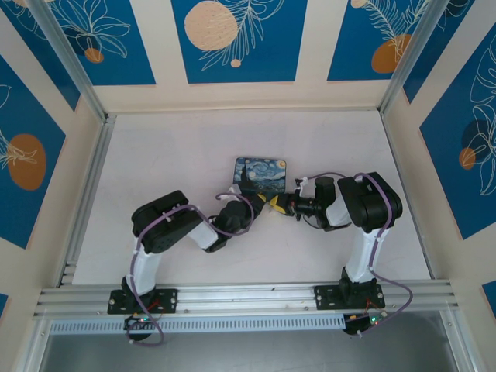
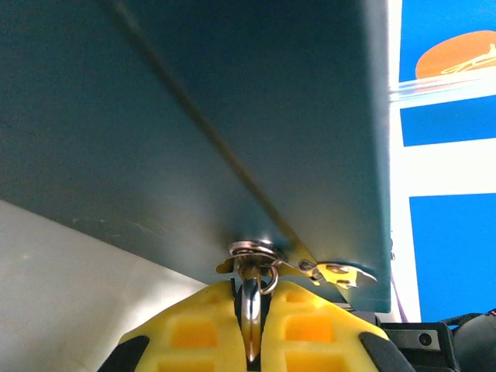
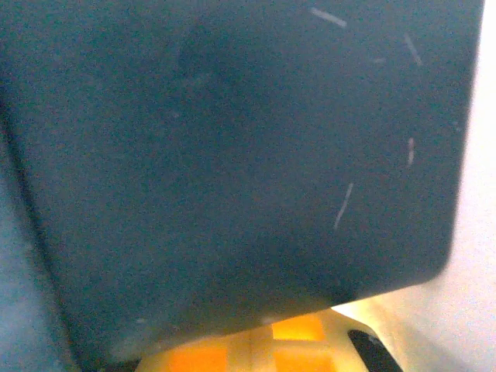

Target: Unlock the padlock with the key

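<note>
Left wrist view shows you the left gripper (image 2: 249,285) with its yellow jaws pinched tight on the key (image 2: 249,311), a thin silvery piece with a small ring, right at the edge of the night-sky tin (image 2: 194,116). Your right gripper (image 3: 267,346) sits close against the same tin, jaws closed; on what, you cannot tell.

The tin (image 1: 260,174) blocks travel just beyond the left gripper (image 1: 270,202) and right gripper (image 1: 282,206); the table (image 1: 163,155) is open on both flanks.
</note>
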